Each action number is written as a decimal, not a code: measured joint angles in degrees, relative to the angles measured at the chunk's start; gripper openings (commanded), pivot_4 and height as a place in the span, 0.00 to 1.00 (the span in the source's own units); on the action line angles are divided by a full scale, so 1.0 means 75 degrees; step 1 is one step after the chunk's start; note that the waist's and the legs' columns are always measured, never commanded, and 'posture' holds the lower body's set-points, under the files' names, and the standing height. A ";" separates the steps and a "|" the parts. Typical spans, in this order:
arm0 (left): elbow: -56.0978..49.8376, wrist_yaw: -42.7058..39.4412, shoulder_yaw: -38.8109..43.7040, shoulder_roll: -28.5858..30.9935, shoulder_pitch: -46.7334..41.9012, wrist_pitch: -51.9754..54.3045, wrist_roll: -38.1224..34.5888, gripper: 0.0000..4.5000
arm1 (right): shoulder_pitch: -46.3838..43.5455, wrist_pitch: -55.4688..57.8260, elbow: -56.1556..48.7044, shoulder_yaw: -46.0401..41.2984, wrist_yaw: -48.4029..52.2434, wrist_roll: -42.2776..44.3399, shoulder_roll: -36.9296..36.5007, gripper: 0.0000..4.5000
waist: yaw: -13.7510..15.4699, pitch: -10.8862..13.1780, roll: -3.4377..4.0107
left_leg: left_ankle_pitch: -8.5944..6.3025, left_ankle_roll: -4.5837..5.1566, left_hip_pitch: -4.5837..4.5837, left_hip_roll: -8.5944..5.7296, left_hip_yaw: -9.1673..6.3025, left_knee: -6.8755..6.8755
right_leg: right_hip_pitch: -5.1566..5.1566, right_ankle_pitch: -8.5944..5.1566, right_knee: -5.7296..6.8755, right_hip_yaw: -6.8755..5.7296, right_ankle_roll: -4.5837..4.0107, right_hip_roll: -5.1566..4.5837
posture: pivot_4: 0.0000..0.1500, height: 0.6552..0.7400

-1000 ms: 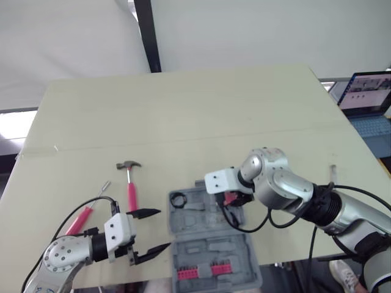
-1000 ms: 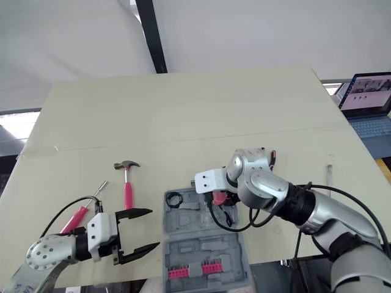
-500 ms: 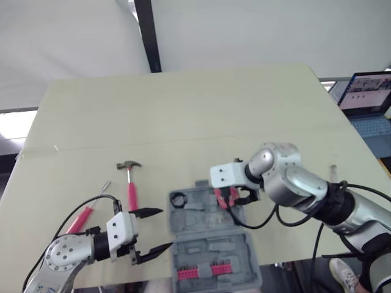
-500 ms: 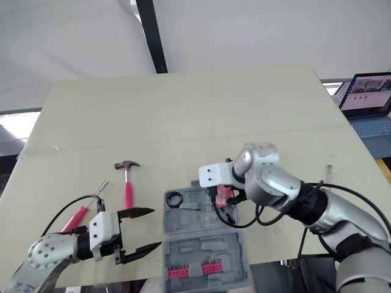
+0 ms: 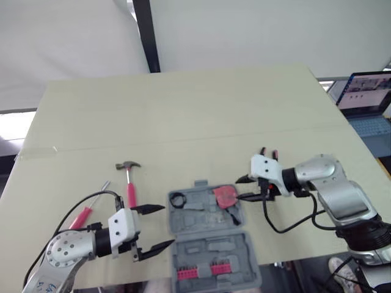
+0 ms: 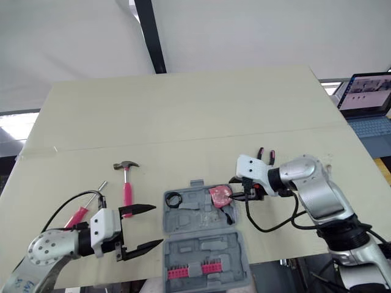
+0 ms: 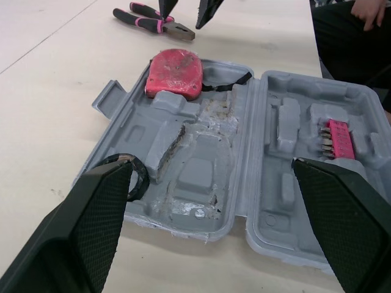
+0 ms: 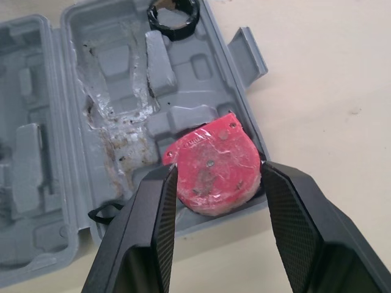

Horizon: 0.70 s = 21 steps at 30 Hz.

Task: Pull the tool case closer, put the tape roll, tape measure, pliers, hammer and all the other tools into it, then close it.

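The grey tool case (image 5: 208, 235) lies open near the table's front edge. In its far half sit the red tape measure (image 5: 225, 196) at the right corner and the black tape roll (image 5: 178, 199) at the left corner. My right gripper (image 5: 242, 188) is part shut just right of the tape measure; in the right wrist view its fingers (image 8: 153, 232) frame the tape measure (image 8: 214, 165). The pliers (image 5: 267, 152) lie behind that gripper. The hammer (image 5: 129, 183) and a pink screwdriver (image 5: 81, 218) lie left of the case. My left gripper (image 5: 157, 227) is open beside the case's left edge.
A strip of red bits (image 7: 336, 137) fills a slot in the case's near half. A laptop (image 5: 366, 101) stands off the table's right side. A person's hand (image 7: 372, 9) appears beyond the table. The table's far half (image 5: 183, 110) is bare.
My right gripper swung to the right of the tape measure, which still lies in the case, and closed partway. The left gripper barely moved.
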 measured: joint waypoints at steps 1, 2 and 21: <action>0.0000 -0.0007 0.0000 0.0002 -0.0001 0.0000 0.0000 1.00 | 0.0075 -0.0246 0.0109 -0.0037 -0.0034 0.0090 0.0060 0.50 | -0.0001 0.0000 0.0000 | 0.0000 0.0000 0.0000 0.0000 0.0001 0.0000 | 0.0000 0.0000 0.0000 0.0001 0.0000 0.0000 | 1.00 1.00; 0.0001 -0.0012 0.0000 0.0003 -0.0001 0.0000 0.0000 1.00 | 0.0159 -0.0558 0.0272 -0.0084 -0.0066 0.0189 0.0125 0.50 | 0.0002 0.0000 0.0000 | 0.0000 0.0000 0.0000 0.0000 0.0000 0.0000 | 0.0001 0.0000 0.0000 0.0000 0.0000 0.0000 | 1.00 1.00; 0.0008 -0.0061 0.0012 0.0019 -0.0003 0.0003 0.0000 1.00 | 0.0538 -0.3015 0.2380 -0.0199 -0.0371 0.0438 0.0960 0.50 | 0.0003 0.0000 0.0000 | 0.0000 0.0000 0.0002 0.0000 0.0000 0.0002 | 0.0003 0.0000 0.0001 0.0000 0.0000 0.0001 | 1.00 1.00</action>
